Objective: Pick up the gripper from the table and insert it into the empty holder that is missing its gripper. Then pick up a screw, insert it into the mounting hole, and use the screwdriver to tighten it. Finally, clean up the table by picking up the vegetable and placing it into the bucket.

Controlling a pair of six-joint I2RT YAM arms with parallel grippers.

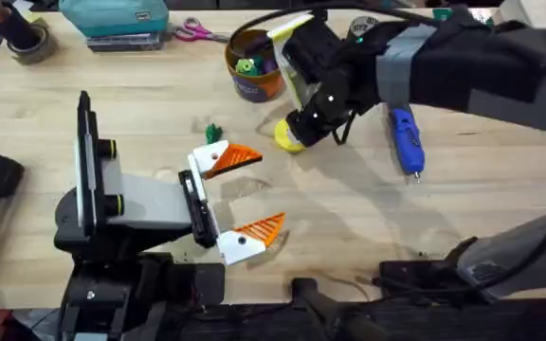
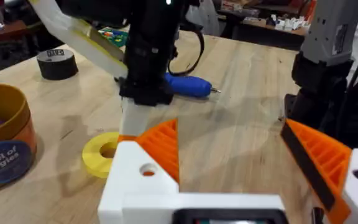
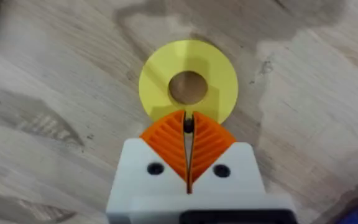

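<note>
**Holder with open mounting hole: lies on the left-arm side of the right gripper**

Item: holder point(image 2: 135, 186), a white block on the left gripper point(image 1: 254, 194), carrying an orange ribbed gripper point(image 2: 163, 146). Its mounting hole point(image 2: 148, 169) looks unfilled.

Location: low over the table point(image 1: 349, 218), near the middle. The orange tip points toward the yellow ring point(image 1: 287, 137), which lies just beyond it.

Left gripper: fingers spread well apart, both fitted with orange pads, held level and lengthwise across the table.

Right gripper point(image 3: 188, 134): reaches across the middle and points down over the yellow ring. Its fingers are pressed together on a small dark piece point(image 3: 188, 125) at the tips. This is probably a screw, though it is too small to confirm.

Key relation: the hole sits a short way from the right gripper, toward the left arm's base. The right arm is the one placed to bring the piece over, and it would need to tilt to match the hole's axis.

Also present: screwdriver point(image 1: 406, 140) lying just beside the right arm, tip toward the bases. The vegetable point(image 1: 213, 132) is near the holder, and the bucket point(image 1: 254, 80) is farther back.
</note>
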